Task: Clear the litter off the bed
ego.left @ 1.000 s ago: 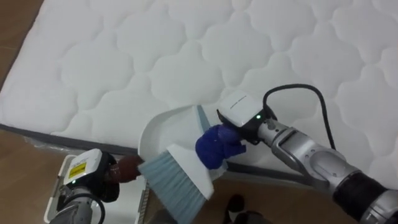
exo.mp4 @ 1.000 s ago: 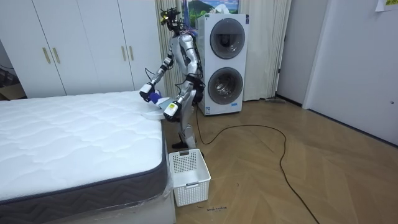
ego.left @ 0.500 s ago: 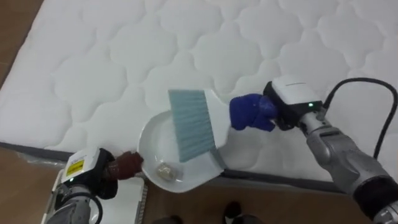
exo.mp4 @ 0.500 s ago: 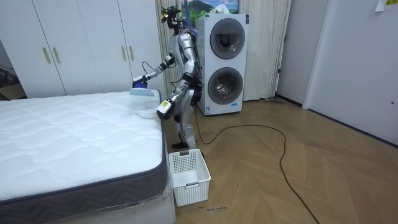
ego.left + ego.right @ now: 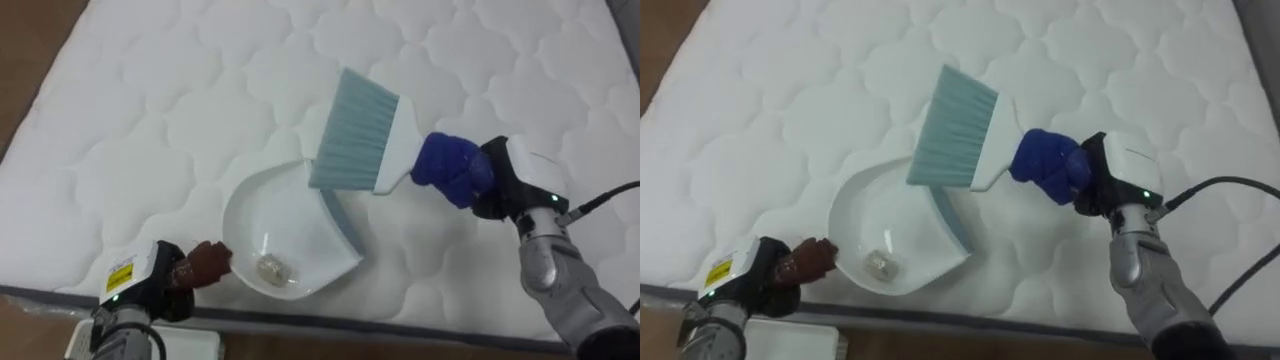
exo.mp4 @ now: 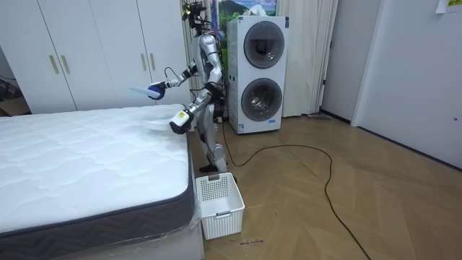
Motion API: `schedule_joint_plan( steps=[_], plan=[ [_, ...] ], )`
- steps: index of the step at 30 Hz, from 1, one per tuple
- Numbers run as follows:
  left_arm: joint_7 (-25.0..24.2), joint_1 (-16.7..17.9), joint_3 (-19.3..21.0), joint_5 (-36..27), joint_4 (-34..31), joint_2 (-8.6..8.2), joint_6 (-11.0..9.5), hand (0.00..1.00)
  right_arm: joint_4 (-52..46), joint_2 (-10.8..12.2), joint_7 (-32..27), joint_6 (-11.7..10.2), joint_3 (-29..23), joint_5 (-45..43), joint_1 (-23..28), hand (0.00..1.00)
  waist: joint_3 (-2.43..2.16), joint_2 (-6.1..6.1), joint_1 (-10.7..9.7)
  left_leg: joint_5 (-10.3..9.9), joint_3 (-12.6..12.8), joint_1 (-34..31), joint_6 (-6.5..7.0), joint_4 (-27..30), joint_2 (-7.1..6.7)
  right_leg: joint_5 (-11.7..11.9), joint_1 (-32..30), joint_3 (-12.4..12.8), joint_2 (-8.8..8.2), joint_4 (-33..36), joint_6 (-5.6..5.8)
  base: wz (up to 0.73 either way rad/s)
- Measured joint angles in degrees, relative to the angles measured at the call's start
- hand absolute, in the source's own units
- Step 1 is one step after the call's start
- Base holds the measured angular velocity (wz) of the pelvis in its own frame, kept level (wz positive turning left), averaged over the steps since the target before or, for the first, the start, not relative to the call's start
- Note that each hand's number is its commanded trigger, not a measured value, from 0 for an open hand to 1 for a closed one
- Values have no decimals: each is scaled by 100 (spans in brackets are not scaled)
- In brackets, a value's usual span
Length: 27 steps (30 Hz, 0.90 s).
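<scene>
A white dustpan point(image 5: 285, 235) lies on the quilted white mattress point(image 5: 180, 110) near its front edge, with a small pale crumpled bit point(image 5: 268, 266) inside it. My left hand point(image 5: 205, 264), brown-gloved, is shut on the dustpan's handle at the pan's left. My right hand point(image 5: 452, 170), in a blue glove, is shut on the handle of a hand brush point(image 5: 362, 132) with light blue bristles. The brush hangs above the mattress, just beyond the pan, bristles pointing to the left. In the room view I stand at the bed's far corner with the brush point(image 6: 140, 92) raised.
A white slatted basket point(image 6: 220, 204) stands on the wooden floor by the bed's near corner. Stacked washing machines point(image 6: 260, 72) are behind me, wardrobes point(image 6: 94, 54) along the wall. A grey band point(image 5: 400, 330) runs along the mattress edge.
My right hand has swung the brush up and away from the dustpan, further over the mattress. The dustpan now rests fully on the bed, and the view has shifted.
</scene>
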Motion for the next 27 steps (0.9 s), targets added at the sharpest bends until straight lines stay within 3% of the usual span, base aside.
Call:
schedule_joint_plan(
  steps=[2,5,9,12,15,19,24,27],
  plan=[
    [-11,286,192,26,-292,-45,-3,100,-2,44,-97,3,-167,136,354,0,-48,30,-53,9,5,255,-15,-178,19,-68,337,-24,28,-172,75,32],
    [-106,418,420,25,-433,-157,-1,100,-26,124,-122,5,-369,431,715,0,-69,51,-199,17,3,383,-28,-204,14,-239,609,-160,-52,-170,123,51],
    [-179,517,524,32,-461,-183,-3,100,-28,273,-122,6,-552,774,941,0,-80,72,-354,33,75,506,-58,-210,24,-349,888,-138,-49,-218,152,42],
    [-234,647,533,32,-626,-205,-7,100,-190,285,-128,7,-651,962,986,0,-112,158,-420,52,129,596,-91,-327,32,-360,1009,-144,-32,-331,145,13],
    [-242,762,534,25,-687,-215,-20,100,-369,319,-138,3,-656,1075,1069,0,-106,204,-441,90,139,820,-121,-479,25,-362,1203,-154,-18,-404,148,6],
    [-280,884,706,15,-739,-359,-70,100,-502,351,-137,-4,-656,1110,1121,0,-117,243,-371,154,164,982,-133,-671,11,-365,1307,-170,-9,-471,153,1],
    [-290,885,835,20,-826,-383,-137,100,-531,456,-135,-8,-656,1137,1160,0,-98,248,-364,188,126,1043,-135,-677,6,-406,1589,-363,-36,-631,190,29],
    [-396,874,910,23,-1062,-384,-274,100,-725,512,-150,-8,-667,1147,1194,0,-74,216,-385,221,-170,947,-109,-668,-100,-492,1733,-483,-101,-663,263,79]
  ],
)
